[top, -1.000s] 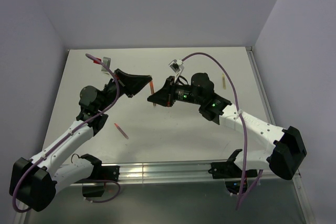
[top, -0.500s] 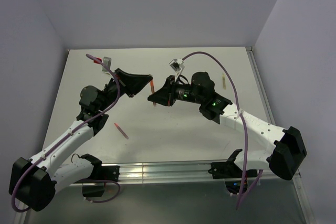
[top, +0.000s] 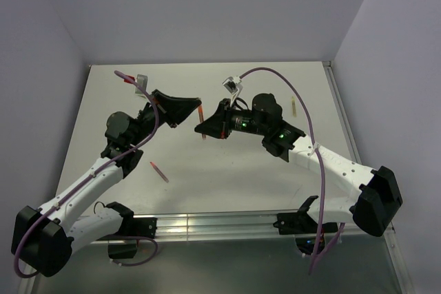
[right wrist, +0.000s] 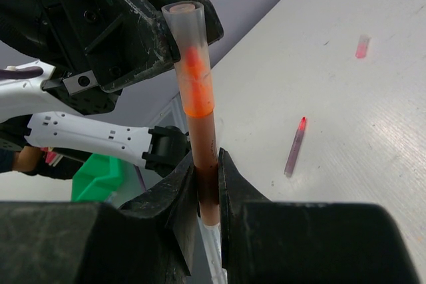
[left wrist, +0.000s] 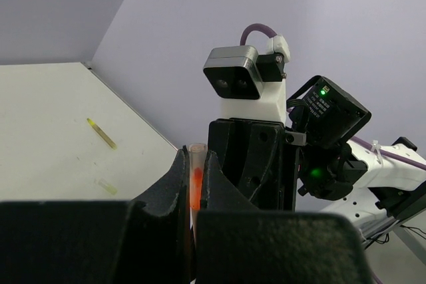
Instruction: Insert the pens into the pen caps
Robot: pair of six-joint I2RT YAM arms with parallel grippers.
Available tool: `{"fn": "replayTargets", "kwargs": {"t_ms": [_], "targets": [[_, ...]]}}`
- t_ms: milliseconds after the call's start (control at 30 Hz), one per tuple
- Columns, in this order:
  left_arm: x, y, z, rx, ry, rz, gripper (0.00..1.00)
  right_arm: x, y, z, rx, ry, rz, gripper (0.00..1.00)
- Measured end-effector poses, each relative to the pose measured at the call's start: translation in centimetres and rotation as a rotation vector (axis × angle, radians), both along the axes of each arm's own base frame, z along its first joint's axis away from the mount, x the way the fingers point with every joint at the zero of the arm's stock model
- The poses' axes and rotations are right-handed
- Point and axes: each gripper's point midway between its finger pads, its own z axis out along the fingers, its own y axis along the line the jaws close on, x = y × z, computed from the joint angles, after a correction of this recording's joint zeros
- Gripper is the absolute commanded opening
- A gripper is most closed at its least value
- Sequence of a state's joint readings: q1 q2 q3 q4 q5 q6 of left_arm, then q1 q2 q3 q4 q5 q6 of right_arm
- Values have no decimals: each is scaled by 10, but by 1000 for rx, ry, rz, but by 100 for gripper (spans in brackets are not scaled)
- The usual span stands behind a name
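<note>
Above the table (top: pixel 227 170), left pincer (left wrist: pixel 196 164) clamps the pen cap (right wrist: pixel 186 28), right pincer (right wrist: pixel 207 174) clamps the pen (right wrist: pixel 204 139), its tip inside.

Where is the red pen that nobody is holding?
Top view: the slim red pen lies flat on the white table, left side, just beside the left arm, toward the near edge.

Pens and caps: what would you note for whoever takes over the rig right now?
Left gripper: shut on a clear cap.
Right gripper: shut on a red pen, its tip inside that cap; whether fully seated, cannot tell.
On the table: a second red pen, a yellowish pen, a pink cap, a pale cap.
Left to do: finish this pair, then cap the two loose pens.
</note>
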State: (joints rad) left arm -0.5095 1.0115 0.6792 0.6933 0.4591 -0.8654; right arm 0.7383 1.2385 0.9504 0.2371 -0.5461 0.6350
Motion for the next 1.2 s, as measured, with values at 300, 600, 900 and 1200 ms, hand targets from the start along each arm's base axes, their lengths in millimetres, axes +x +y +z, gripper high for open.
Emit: {"fn": "replayTargets", "kwargs": {"t_ms": [300, 600, 900, 1200], "targets": [[2, 0, 5, -6, -5, 22, 0, 1, -1, 5, 6, 2, 6, 0], [4, -1, 7, -13, 12, 34, 0, 1, -2, 6, 14, 10, 11, 1], [4, -1, 9, -29, 30, 35, 0, 0, -2, 9, 22, 12, 13, 9], [4, -2, 12, -38, 46, 31, 0, -1, -3, 12, 28, 6, 12, 19]]}}
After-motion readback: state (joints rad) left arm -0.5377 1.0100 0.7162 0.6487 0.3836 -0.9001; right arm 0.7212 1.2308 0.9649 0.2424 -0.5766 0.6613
